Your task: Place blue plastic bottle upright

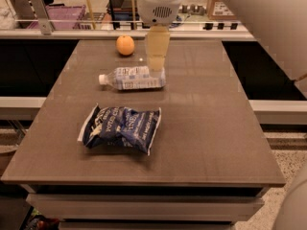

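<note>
The blue plastic bottle (pixel 132 77) lies on its side on the brown table (pixel 201 119), white cap pointing left, pale blue-white label round its body. My gripper (pixel 157 63) hangs from the white wrist at the top of the camera view. It points down over the bottle's right, bottom end. I cannot tell whether it touches the bottle.
A dark blue crinkled chip bag (pixel 121 127) lies in front of the bottle. An orange (pixel 125 45) sits at the back of the table, left of the gripper. A rail and shelves run behind the table. My arm's white shell (pixel 268 28) fills the upper right.
</note>
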Controlling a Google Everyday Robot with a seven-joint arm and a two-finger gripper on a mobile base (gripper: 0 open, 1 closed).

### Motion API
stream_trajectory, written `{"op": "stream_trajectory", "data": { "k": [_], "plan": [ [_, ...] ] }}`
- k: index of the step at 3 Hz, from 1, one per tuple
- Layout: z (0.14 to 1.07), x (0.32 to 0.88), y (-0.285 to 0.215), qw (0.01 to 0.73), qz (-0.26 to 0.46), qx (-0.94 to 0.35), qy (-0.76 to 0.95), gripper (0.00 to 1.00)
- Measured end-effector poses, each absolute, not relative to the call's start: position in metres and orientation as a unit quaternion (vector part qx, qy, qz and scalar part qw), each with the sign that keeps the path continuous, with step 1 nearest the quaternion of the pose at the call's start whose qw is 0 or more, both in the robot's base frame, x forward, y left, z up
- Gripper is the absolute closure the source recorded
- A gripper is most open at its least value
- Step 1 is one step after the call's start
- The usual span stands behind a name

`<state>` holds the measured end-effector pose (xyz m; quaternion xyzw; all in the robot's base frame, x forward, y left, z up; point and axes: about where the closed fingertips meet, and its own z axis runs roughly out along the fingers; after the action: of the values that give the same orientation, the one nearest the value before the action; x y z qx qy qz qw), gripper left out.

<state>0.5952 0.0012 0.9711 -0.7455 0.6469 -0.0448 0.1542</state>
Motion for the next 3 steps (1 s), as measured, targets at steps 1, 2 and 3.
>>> {"op": "stream_trajectory", "data": {
  "k": [1,2,3],
  "plan": [
    [0.945,0.603,0.01,0.121,-0.061,-0.74,0.659,0.0],
    [0.922,0.616,0.011,0.107,-0.068,-0.734,0.668,0.0],
    [0.905,0.637,0.006,0.114,-0.067,-0.73,0.67,0.0]
  ]
}}
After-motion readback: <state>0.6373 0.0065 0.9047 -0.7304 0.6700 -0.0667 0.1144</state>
